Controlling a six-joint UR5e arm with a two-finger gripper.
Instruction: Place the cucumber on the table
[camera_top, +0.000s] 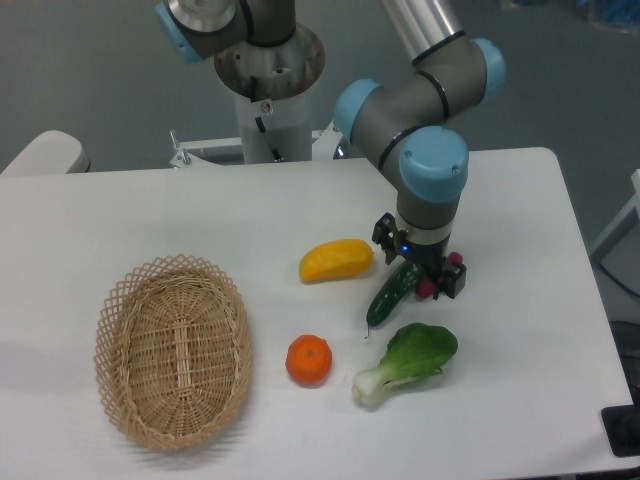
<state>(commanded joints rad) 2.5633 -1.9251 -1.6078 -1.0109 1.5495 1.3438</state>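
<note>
Cucumber lies slanted on the white desk, its long axis running from upper right, under the claw, down-left to a thin stem tip. The claw stands right over its upper end with its fingers spread and seemingly no grip, so the way out looks straight up. A yellow fruit sits just left, a purple vegetable behind the claw, a bok choy just below, an orange and a basket farther left.

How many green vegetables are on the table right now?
2: the cucumber under the gripper, and the bok choy just in front of it. None seem hidden.
</note>
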